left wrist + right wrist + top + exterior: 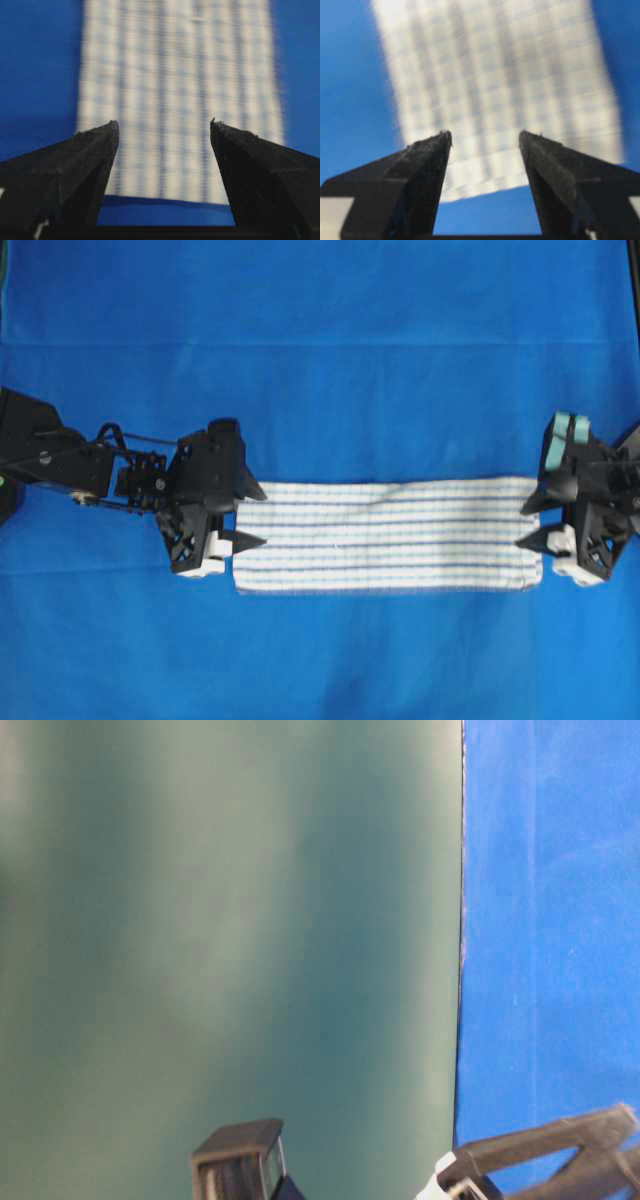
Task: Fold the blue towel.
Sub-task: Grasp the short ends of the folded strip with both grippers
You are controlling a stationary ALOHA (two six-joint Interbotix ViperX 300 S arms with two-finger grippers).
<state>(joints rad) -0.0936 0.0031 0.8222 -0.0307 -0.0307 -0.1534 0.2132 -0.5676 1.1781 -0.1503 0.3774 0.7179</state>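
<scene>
White woven cloth, checked with thin dark-blue and light-blue stripes: the blue towel (385, 535) lies flat on the blue table covering (320, 360) as a long, narrow band running left to right, a little below the middle of the overhead view. Edges look straight and roughly parallel; the strip shape suggests a lengthwise fold is already in, though layers cannot be counted from these views. Surface is smooth, with no obvious wrinkles.

Left gripper (255, 517): at the towel's left short edge, jaws spread apart and holding nothing; its wrist view shows the cloth lying between and beyond the two fingertips (107, 132).

Right gripper (532, 524): at the right short edge, jaws likewise parted and empty, the towel's end visible between them in its wrist view.

Step in hand, by judgement: cloth lying released, both ends free, between folds. Next move probably calls for pinching one short end, lifting it clear and carrying it across to meet the opposite end, keeping the edges aligned so that the layers do not skew.
</scene>
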